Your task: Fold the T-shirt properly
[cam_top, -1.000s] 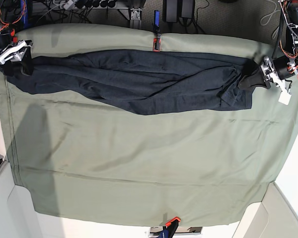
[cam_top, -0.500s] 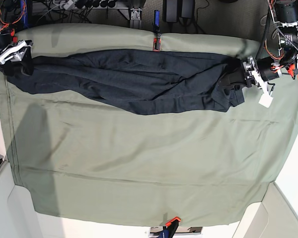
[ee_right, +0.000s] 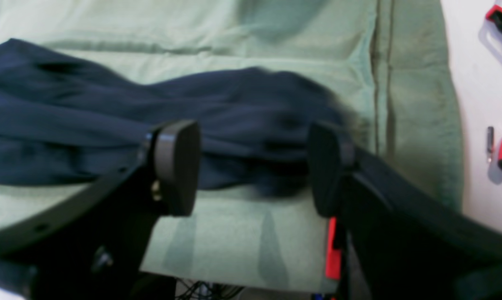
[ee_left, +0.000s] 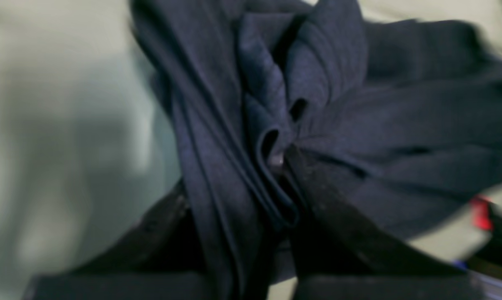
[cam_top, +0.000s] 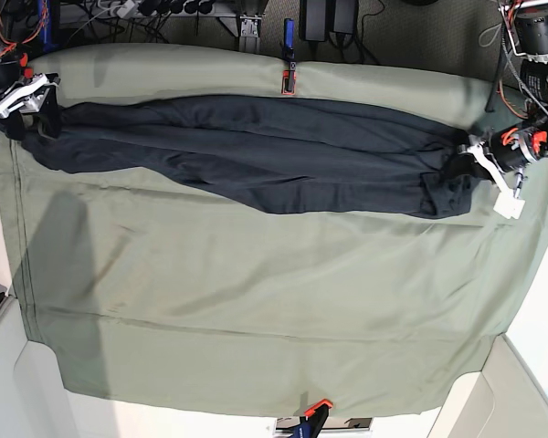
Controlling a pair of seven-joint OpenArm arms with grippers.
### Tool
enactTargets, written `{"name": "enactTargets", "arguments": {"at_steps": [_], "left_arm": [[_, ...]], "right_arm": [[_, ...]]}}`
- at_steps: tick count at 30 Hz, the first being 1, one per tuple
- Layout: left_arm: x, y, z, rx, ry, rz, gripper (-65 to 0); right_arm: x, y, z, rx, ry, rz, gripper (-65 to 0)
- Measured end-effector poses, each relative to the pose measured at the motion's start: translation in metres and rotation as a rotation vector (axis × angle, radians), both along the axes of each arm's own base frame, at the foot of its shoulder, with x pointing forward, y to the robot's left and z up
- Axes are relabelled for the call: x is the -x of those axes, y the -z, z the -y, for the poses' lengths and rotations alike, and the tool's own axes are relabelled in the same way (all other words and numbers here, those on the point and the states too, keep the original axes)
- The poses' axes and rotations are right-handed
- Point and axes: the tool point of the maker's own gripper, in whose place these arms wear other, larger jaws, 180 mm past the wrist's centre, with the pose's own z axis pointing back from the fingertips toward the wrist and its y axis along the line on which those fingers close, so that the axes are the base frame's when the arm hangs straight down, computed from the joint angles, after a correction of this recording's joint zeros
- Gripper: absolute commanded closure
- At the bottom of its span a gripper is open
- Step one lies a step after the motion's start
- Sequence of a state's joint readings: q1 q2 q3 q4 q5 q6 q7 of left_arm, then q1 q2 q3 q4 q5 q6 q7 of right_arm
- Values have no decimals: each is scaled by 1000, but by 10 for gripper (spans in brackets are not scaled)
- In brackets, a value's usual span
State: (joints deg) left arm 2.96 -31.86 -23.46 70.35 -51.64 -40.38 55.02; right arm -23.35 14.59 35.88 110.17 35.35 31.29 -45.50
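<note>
Left end effector [ee_left: 282, 183] pinches the bunched T-shirt [cam_top: 256, 151]

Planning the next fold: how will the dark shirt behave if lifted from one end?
Probably floppy: the T-shirt bunches into soft pleats where the left hand pinches it. It likely sags and trails between grips, since it drapes in long wrinkles across the green cloth.
</note>
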Motion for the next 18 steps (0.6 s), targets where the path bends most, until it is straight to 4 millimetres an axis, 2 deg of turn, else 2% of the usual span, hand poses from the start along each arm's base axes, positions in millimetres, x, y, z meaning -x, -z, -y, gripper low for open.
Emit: {"name": "enactTargets", "arguments": {"at_steps": [2,6,11,13,15,18], "left_arm": [[-12,-17,-24,-71,-16,25,0],[-37,-44,-57,-228,-29,101,0],[-43,-65,-86,-346,-28,122,0],[-42,-65,-87,-350,-28,118,0],[-40,-60,-79,-335,-20,117,0],[-38,-62,-46,-320,39,145,0]], "right_arm": [[0,0,0,-1,0,1,-403],[0,-1,0,-4,0,4,-403],[-1,-1,-1,-5,0,6,-403],[-1,-2,-2,-13,0,10,-403],[-1,-2,-2,-14,0,10,-403],[-1,-2,-2,-15,1,11,-403]]}}
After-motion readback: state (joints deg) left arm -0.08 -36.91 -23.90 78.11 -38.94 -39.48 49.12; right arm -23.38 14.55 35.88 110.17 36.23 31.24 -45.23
